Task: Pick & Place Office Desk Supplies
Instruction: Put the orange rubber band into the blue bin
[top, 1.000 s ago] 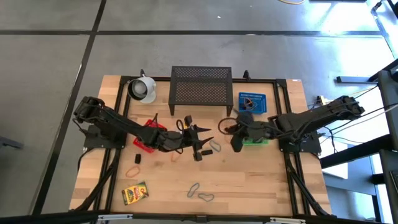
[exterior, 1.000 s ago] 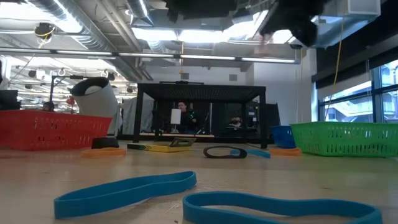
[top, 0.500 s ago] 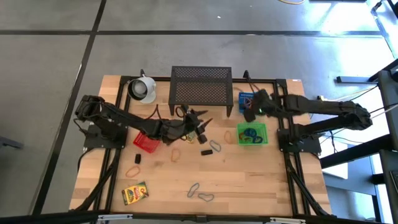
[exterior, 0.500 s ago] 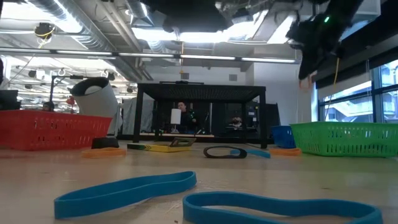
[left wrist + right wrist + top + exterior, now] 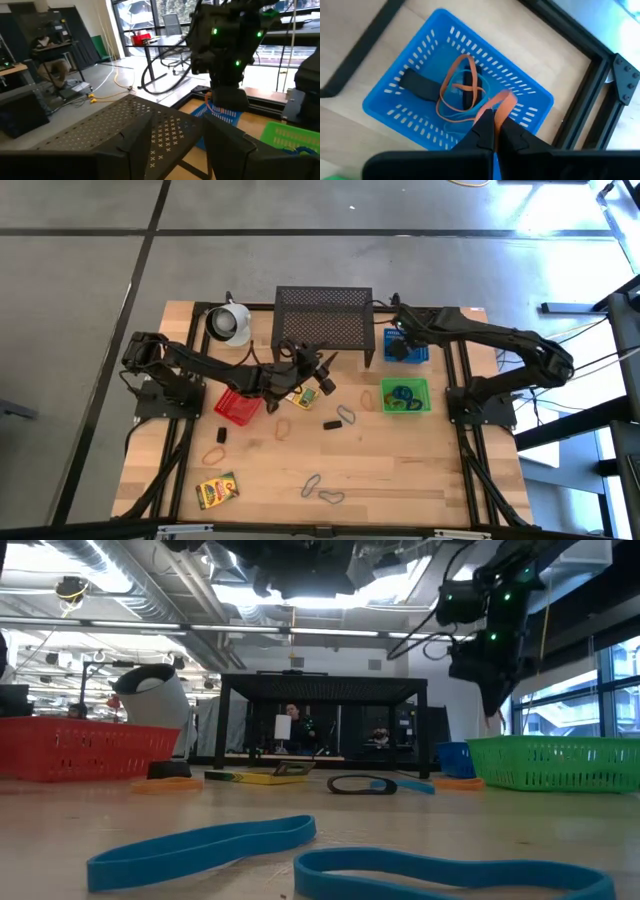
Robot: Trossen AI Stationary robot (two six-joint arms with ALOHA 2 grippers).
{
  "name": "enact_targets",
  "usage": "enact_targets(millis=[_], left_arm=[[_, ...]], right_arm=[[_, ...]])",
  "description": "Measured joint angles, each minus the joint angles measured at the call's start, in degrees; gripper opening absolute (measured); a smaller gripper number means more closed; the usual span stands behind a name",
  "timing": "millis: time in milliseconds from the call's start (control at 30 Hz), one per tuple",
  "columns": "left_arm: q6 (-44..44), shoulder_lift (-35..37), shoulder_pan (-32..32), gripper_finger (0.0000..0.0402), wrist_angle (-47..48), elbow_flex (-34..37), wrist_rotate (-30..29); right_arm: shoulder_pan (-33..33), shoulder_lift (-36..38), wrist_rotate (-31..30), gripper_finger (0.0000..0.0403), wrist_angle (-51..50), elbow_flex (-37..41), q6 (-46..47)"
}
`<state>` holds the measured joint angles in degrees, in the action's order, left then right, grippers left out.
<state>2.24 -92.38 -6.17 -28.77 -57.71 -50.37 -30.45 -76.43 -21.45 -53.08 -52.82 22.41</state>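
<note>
Swung over from the green basket (image 5: 404, 397) to hover above the blue basket (image 5: 455, 110), right hand (image 5: 494, 131) pinched shut on an orange loop (image 5: 504, 104), drop seemingly next; left hand (image 5: 318, 377) open, empty.

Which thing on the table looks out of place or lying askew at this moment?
The white mug stands tilted beside the black mesh shelf. Loose loops and a printed box lie scattered on the table, outside the baskets.
</note>
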Motion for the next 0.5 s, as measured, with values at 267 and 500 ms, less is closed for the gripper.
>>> enact_targets(millis=[267, 500], left_arm=[[0.00, 0.00, -0.99, 0.0165, 0.20, 0.00, -2.68], [0.95, 0.00, -2.44, 0.0164, 0.24, 0.00, -4.43]], right_arm=[[-0.20, -2.60, 0.02, 0.0008, 0.55, 0.00, -0.42], [-0.19, -2.62, -0.97, 0.0032, 0.54, 0.00, 1.07]])
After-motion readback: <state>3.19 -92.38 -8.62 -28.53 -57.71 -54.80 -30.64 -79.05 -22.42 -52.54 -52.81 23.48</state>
